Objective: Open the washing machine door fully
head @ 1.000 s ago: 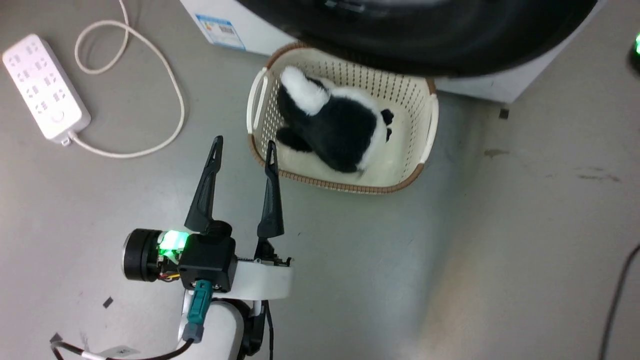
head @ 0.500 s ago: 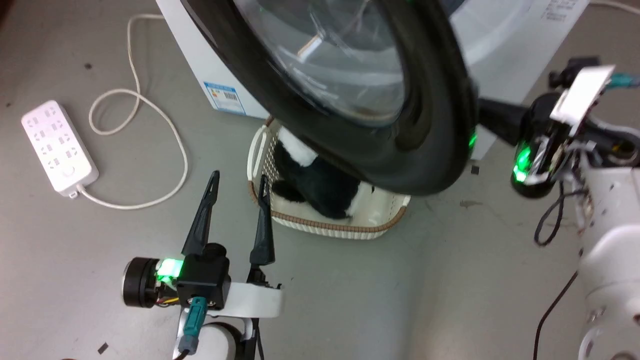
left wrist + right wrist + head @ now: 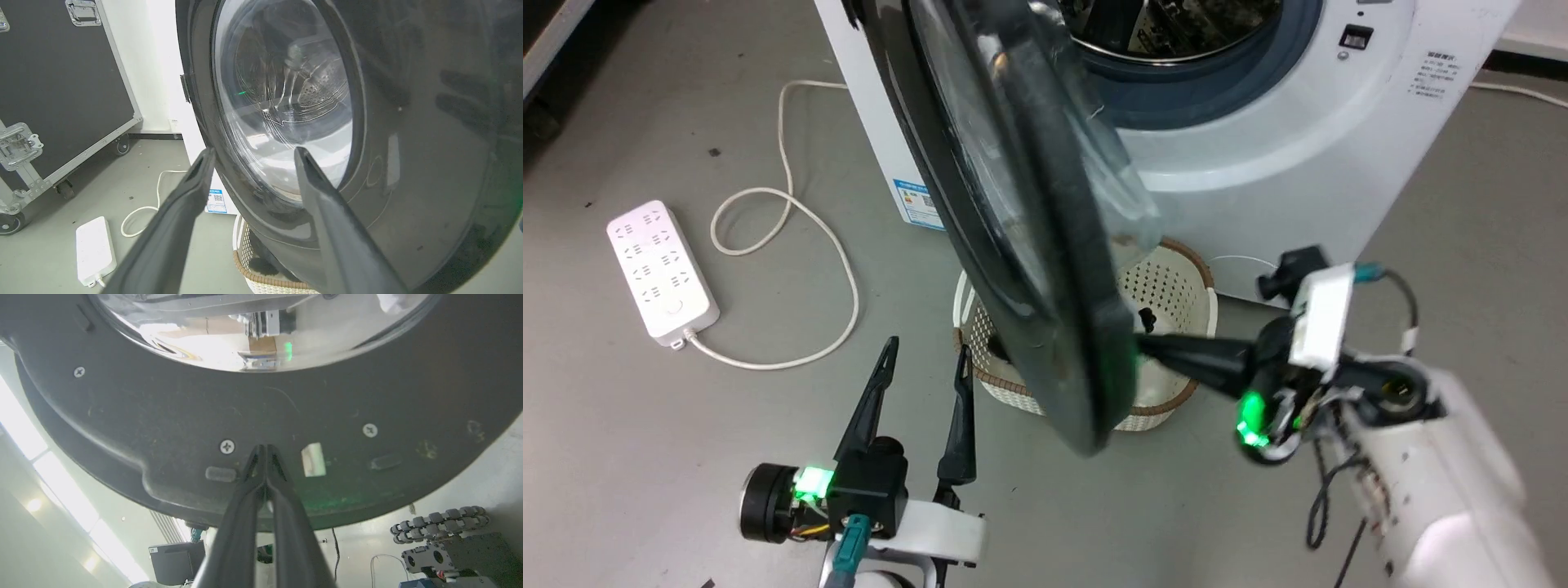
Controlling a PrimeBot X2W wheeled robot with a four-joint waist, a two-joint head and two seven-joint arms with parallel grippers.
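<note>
Pushing with pressed-together fingers, the right gripper (image 3: 265, 451) had swung the washing machine door (image 3: 1013, 245) wider, though not fully.

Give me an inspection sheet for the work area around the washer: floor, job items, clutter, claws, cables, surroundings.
Surface: grey floor, scuffed, with a few dark specks.
Job's things: washing machine door partly open, swung out over the basket; washing machine drum exposed.
Clutter: cream basket under the door; white power strip on the floor.
Claws: left claw open, empty, beside the basket; right claw shut, tips at the door's inner face near its free edge.
Cables: white cord looped from the power strip.
Surroundings: black wheeled flight case beside the machine.
</note>
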